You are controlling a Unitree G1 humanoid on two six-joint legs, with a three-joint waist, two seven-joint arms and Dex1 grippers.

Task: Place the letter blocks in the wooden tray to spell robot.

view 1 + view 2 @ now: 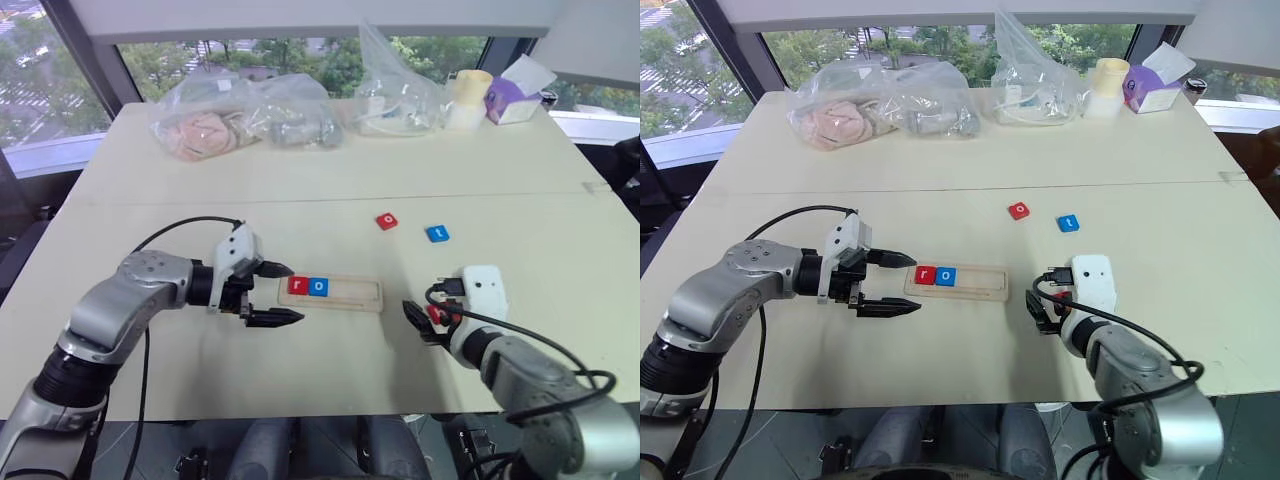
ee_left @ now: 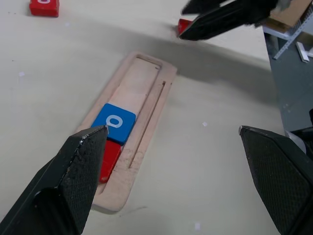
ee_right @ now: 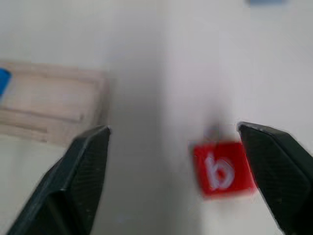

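Note:
The wooden tray lies mid-table with a red r block and a blue o block at its left end. My left gripper is open, its fingers straddling that end, touching nothing. In the left wrist view the r is partly hidden behind one finger. A red b block lies on the table just ahead of my open right gripper, right of the tray. A red o block and a blue t block lie farther back.
Clear plastic bags with soft items sit along the table's far edge, beside another bag, a pale cup and a purple-and-white box. Windows stand behind the table.

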